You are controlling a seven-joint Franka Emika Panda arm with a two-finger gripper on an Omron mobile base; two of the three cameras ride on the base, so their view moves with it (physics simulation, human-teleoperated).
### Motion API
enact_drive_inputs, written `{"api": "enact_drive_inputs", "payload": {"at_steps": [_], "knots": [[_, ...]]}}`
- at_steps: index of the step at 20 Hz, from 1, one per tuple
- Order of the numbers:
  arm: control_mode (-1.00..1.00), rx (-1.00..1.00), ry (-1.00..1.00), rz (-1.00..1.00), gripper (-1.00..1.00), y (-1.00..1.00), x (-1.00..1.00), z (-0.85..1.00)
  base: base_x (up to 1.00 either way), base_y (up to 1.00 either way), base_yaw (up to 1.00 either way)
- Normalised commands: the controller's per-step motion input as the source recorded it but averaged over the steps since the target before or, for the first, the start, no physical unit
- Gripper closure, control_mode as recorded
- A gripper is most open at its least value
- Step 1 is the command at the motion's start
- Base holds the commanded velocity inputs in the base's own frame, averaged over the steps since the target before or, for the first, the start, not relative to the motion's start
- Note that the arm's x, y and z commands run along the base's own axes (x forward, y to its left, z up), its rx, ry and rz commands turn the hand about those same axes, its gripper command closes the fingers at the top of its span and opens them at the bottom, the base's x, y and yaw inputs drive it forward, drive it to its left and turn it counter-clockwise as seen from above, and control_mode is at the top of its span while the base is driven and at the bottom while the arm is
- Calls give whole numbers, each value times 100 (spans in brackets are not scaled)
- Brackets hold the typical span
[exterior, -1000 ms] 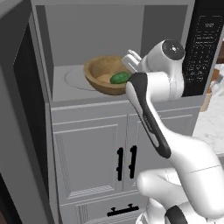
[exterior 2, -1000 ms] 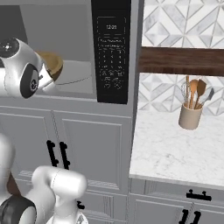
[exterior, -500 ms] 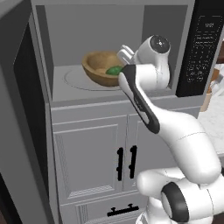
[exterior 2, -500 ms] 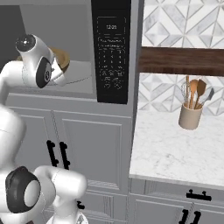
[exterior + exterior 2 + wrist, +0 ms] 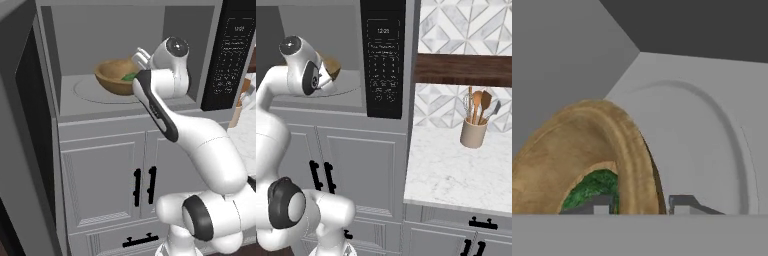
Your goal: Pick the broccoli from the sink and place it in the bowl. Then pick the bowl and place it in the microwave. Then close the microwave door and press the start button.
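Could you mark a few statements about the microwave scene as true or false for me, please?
1. The bowl is inside the microwave. True.
2. The broccoli lies on the turntable beside the bowl. False: it sits in the bowl.
3. The end effector has one fingertip on each side of the bowl's rim. True.
4. The microwave door is closed. False: it stands open.
5. A utensil holder stands on the counter. True.
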Motion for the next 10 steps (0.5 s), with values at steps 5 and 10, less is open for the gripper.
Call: {"api": "enact_drive_inputs", "payload": {"at_steps": [5, 10], "knots": [[-100, 0, -17, 0, -100, 0, -29, 0, 0, 0, 0], [-100, 0, -21, 0, -100, -4, -61, 0, 0, 0, 0]]}}
